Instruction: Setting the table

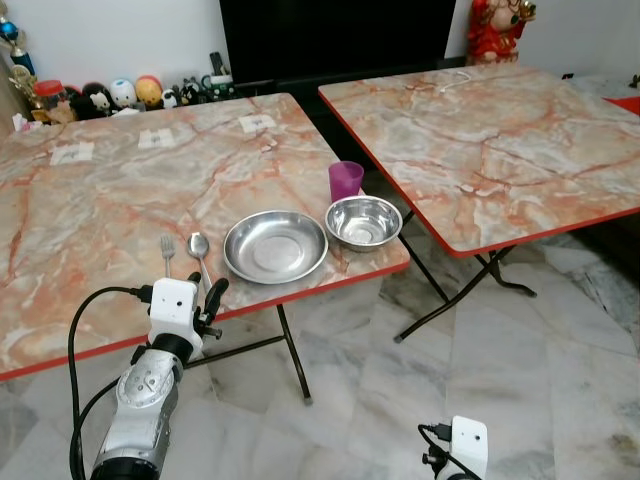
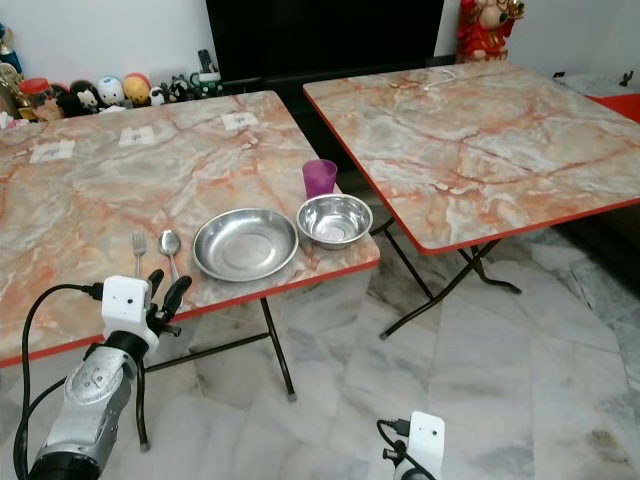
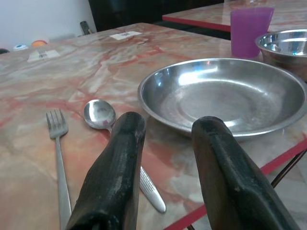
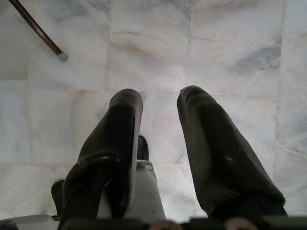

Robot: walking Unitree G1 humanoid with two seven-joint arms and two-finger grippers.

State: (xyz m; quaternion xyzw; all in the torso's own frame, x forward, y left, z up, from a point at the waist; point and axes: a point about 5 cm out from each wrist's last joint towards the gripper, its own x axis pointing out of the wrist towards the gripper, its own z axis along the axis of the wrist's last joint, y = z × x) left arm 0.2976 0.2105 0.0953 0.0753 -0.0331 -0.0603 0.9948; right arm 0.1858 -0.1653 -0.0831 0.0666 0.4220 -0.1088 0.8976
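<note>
On the near marble table (image 1: 90,215) lie a fork (image 1: 167,253) and a spoon (image 1: 200,255) side by side, left of a shallow steel plate (image 1: 275,246). A steel bowl (image 1: 363,221) stands right of the plate, with a purple cup (image 1: 346,181) behind it. My left gripper (image 1: 205,296) hovers open at the table's front edge, just short of the spoon's handle (image 3: 152,190), holding nothing. My right gripper (image 4: 159,112) hangs open and low over the floor.
A second marble table (image 1: 500,140) stands to the right, with a gap between the two. Toys (image 1: 120,95) and a dark TV cabinet (image 1: 335,35) line the back wall. Paper slips (image 1: 165,138) lie on the far side of the near table. Marble floor (image 1: 520,380) spreads below.
</note>
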